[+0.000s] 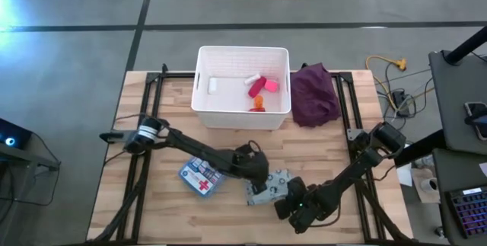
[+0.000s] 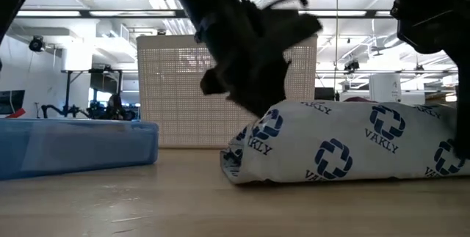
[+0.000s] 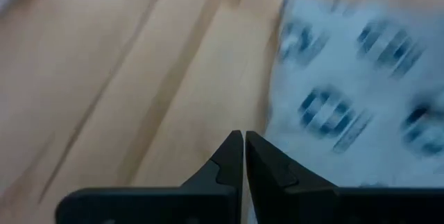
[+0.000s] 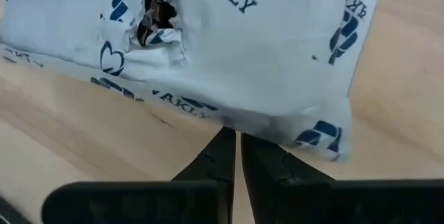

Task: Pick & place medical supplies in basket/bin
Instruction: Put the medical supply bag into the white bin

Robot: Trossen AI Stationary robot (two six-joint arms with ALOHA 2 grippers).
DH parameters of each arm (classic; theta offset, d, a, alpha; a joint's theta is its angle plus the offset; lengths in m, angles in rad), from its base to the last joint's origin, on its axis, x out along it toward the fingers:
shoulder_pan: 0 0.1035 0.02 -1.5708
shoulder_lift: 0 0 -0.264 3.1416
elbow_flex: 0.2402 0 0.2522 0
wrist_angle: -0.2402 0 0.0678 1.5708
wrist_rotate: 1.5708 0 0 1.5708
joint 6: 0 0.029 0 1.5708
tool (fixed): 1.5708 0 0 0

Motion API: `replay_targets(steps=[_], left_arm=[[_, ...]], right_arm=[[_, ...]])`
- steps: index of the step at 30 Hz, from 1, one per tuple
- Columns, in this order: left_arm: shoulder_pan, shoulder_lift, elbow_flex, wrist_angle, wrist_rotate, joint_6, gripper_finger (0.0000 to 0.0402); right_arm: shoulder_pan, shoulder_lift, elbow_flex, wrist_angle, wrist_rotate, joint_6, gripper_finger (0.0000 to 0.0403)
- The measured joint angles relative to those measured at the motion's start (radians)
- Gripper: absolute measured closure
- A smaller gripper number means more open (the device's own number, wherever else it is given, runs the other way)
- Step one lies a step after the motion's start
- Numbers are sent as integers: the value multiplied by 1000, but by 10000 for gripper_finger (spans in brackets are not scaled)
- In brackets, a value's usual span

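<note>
White basket (image 1: 204,97) at the table's far side holds red, pink, orange and white pieces (image 1: 261,87). Pouch (image 1: 268,187) lies near the front, between the left gripper (image 1: 257,171) and right gripper (image 1: 293,204), both closed, empty. Blue packet (image 1: 201,177) lies beside it.

The white basket (image 1: 204,94) stands at the far middle of the bench, holding red (image 1: 256,88), pink (image 1: 271,85), orange (image 1: 258,104) and white (image 1: 212,84) pieces. The blue packet (image 1: 199,177) with a red cross lies flat near the front. Right of it lies the pale patterned pouch (image 1: 267,186), printed VAKLY, with a torn hole.
</note>
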Motion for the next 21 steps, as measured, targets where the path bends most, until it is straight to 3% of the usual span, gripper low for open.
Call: replay_targets(steps=[7,10,16,21], left_arm=[[3,12,-51,27,167,9,401],[0,7,-72,30,183,-13,401],[0,1,-78,26,186,-22,401],[0,-5,-75,28,186,-23,401]], right_arm=[[-3,-4,-24,3,77,-4,385],[-14,-35,-23,8,139,-44,385],[-61,-143,7,22,276,-281,385],[-140,-197,7,45,269,-456,375]])
